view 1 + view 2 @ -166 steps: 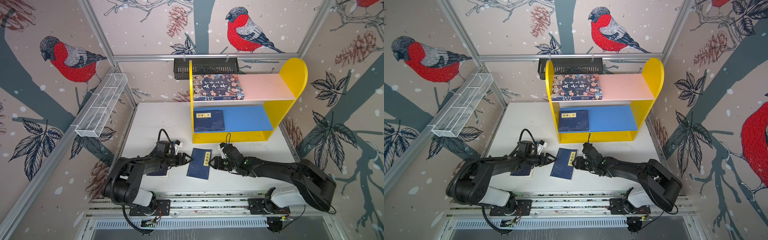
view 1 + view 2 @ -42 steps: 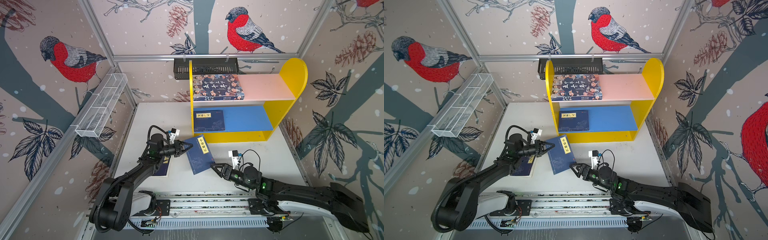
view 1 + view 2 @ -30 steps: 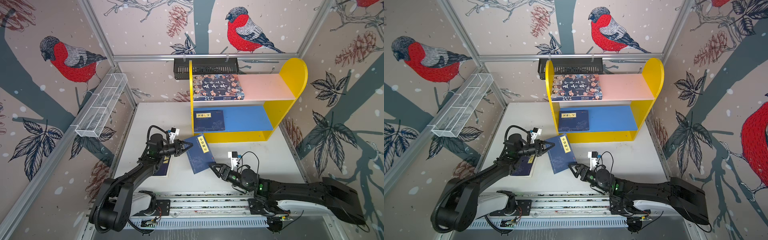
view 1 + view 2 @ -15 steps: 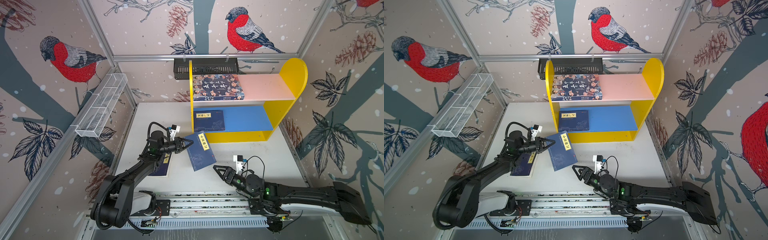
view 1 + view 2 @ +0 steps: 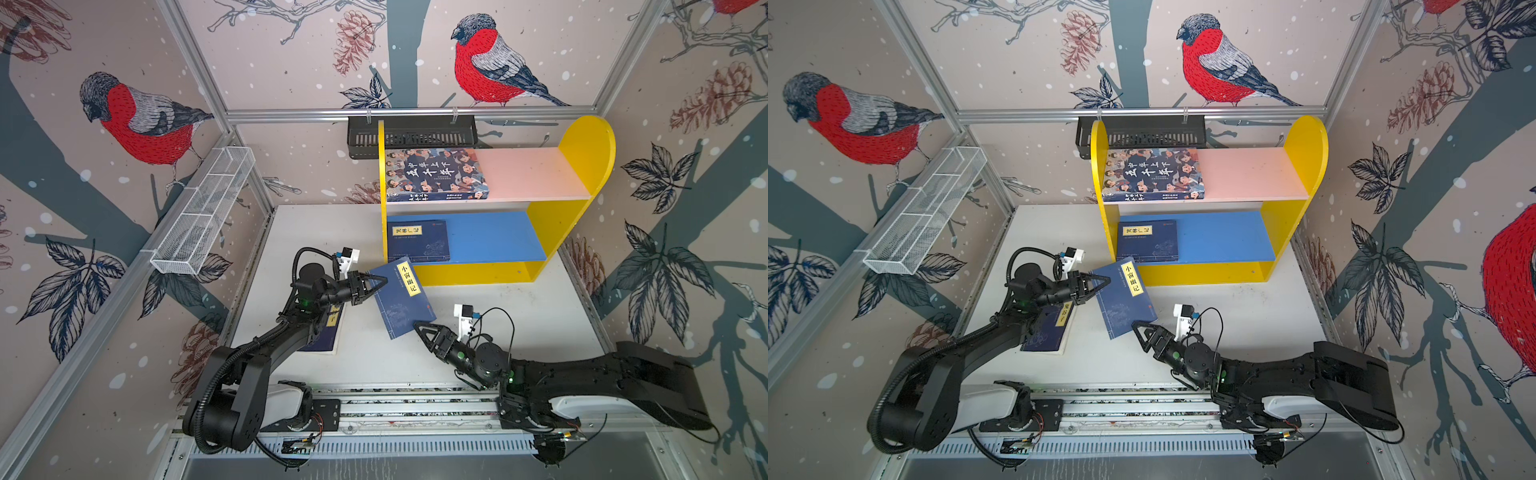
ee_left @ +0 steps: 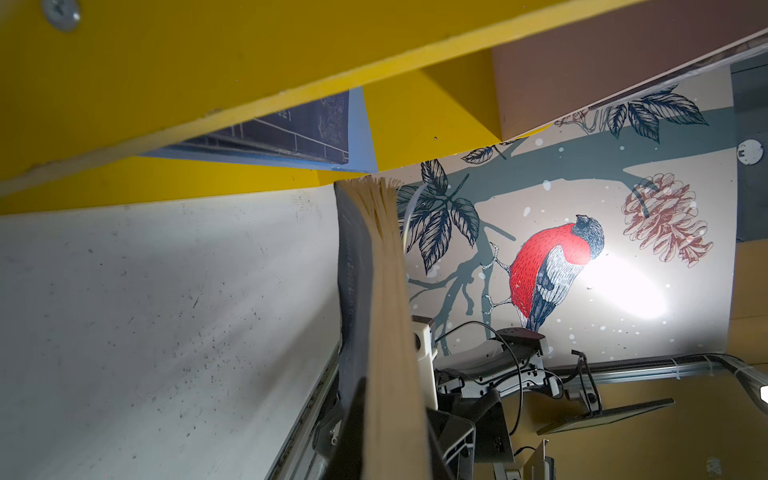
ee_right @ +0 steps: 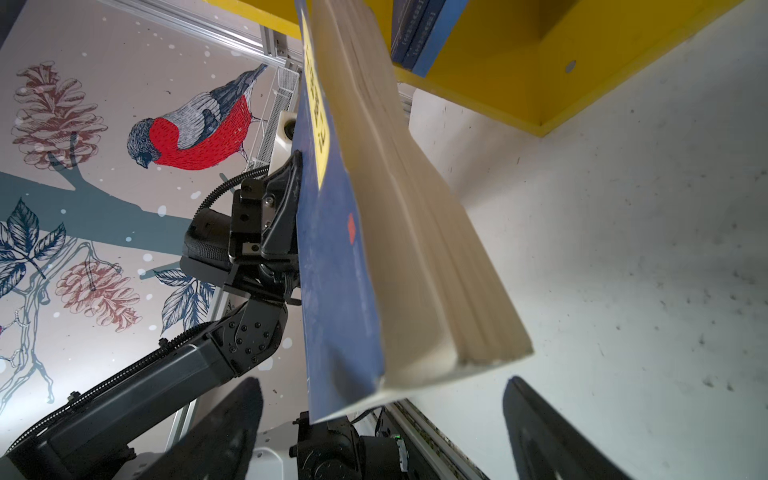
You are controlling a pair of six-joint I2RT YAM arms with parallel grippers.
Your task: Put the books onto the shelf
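Left hand [image 5: 379,286] half hidden behind navy book [image 5: 400,309]

Robot lab cell, aluminium frame [image 5: 411,112]

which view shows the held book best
A top view: the whole cover of the held book and its yellow label show, with the left gripper shut on its edge. The right wrist view shows its cover and page edges close up, cropped; the left wrist view page edges and the cover at a steep slant.
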